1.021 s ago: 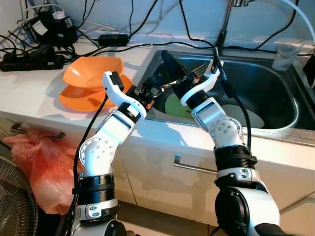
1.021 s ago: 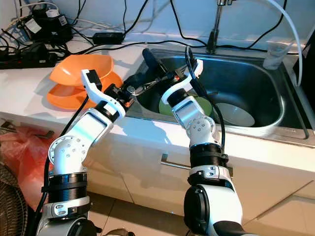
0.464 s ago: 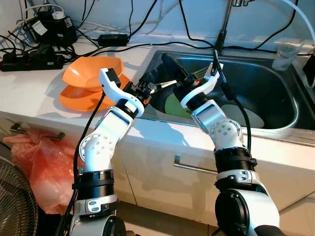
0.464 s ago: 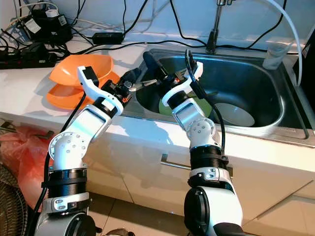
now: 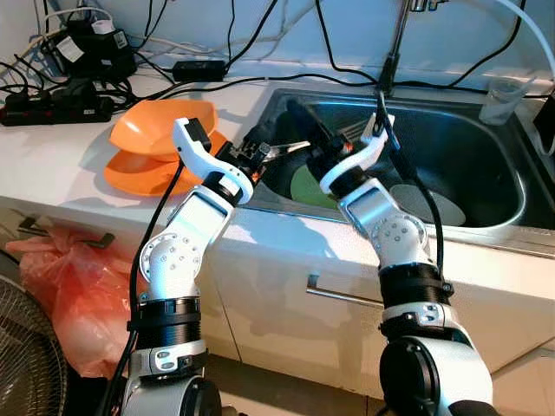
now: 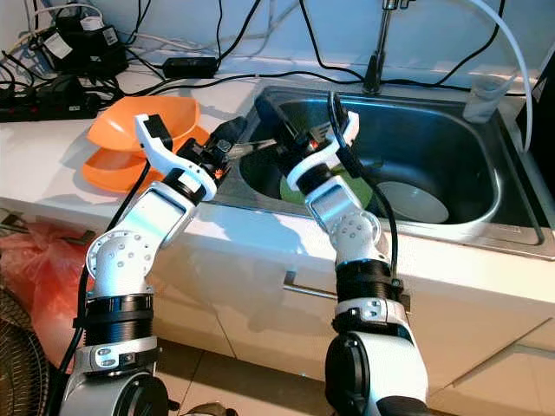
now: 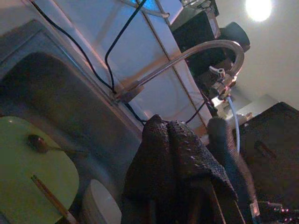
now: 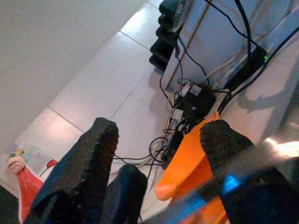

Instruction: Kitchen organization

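Over the sink's left edge my left gripper point(image 5: 258, 154) is shut on a thin metal utensil point(image 5: 290, 146) that points toward my right gripper point(image 5: 305, 137). The right gripper faces it, open, its long black fingers point(image 8: 93, 163) spread on either side of the utensil's blurred free end. In the left wrist view the left fingers point(image 7: 173, 168) press together. Below them a green plate point(image 7: 32, 168) lies in the sink point(image 5: 468, 147) with a spoon point(image 7: 39, 143) and a chopstick point(image 7: 51, 198) on it.
A white bowl point(image 5: 434, 204) sits in the sink beside the green plate point(image 5: 305, 184). Stacked orange bowls point(image 5: 160, 126) stand on the counter to the left. Power strips and cables point(image 5: 56, 108) crowd the back. The faucet point(image 5: 395, 52) and a clear cup point(image 5: 501, 100) are behind the sink.
My left gripper has risen slightly and carried the utensil a little away from the right gripper. The right gripper has stayed about where it was.
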You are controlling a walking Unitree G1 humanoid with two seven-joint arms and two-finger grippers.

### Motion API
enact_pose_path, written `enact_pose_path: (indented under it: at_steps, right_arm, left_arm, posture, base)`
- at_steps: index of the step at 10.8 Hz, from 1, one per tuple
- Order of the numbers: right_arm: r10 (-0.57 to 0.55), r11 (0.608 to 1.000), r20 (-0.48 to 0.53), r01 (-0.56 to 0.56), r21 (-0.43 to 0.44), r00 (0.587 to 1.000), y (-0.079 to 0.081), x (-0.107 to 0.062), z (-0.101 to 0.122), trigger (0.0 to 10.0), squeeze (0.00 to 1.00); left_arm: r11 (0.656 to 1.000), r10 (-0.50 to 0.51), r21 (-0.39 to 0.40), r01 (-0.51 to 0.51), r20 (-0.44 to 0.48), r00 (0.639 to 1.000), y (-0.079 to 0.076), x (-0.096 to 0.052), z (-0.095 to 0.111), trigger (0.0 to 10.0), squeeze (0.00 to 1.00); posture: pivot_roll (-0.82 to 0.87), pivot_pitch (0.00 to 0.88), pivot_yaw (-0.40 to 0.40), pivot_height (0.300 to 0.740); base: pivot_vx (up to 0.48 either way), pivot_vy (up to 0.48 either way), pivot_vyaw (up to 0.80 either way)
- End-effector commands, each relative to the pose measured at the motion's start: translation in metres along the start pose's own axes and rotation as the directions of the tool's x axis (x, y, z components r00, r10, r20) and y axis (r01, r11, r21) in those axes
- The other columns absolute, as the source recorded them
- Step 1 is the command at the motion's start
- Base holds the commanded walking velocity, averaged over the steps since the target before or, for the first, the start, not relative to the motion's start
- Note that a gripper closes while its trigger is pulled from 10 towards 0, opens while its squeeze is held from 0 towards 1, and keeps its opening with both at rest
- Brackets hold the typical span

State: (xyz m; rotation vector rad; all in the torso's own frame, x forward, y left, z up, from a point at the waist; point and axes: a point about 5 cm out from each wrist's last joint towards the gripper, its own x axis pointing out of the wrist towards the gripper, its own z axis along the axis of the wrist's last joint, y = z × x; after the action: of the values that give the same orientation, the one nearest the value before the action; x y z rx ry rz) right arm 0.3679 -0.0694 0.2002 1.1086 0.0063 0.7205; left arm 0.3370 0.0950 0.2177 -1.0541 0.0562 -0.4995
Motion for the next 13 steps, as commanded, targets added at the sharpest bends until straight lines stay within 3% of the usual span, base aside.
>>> enact_pose_path:
  at_steps: [1, 13]
  right_arm:
    - [0.02, 1.0, 0.0, -0.02, 0.002, 1.0, 0.005, 0.0009, -0.0054, 0.0, 0.0]
    - [-0.005, 1.0, 0.018, 0.005, -0.018, 1.0, 0.0005, -0.0027, -0.0021, 0.0, 0.0]
  left_arm:
    - [1.0, -0.008, 0.004, 0.007, 0.016, 1.0, -0.0043, 0.0052, 0.0042, 0.0, 0.0]
    - [1.0, -0.012, 0.0, 0.012, -0.009, 1.0, -0.0041, 0.0075, 0.0006, 0.0, 0.0]
  posture:
    - [0.12, 0.0, 0.067, 0.74]
    - [0.11, 0.0, 0.081, 0.74]
  base:
    - [0.0, 0.0, 0.0]
    - [0.0, 0.0, 0.0]
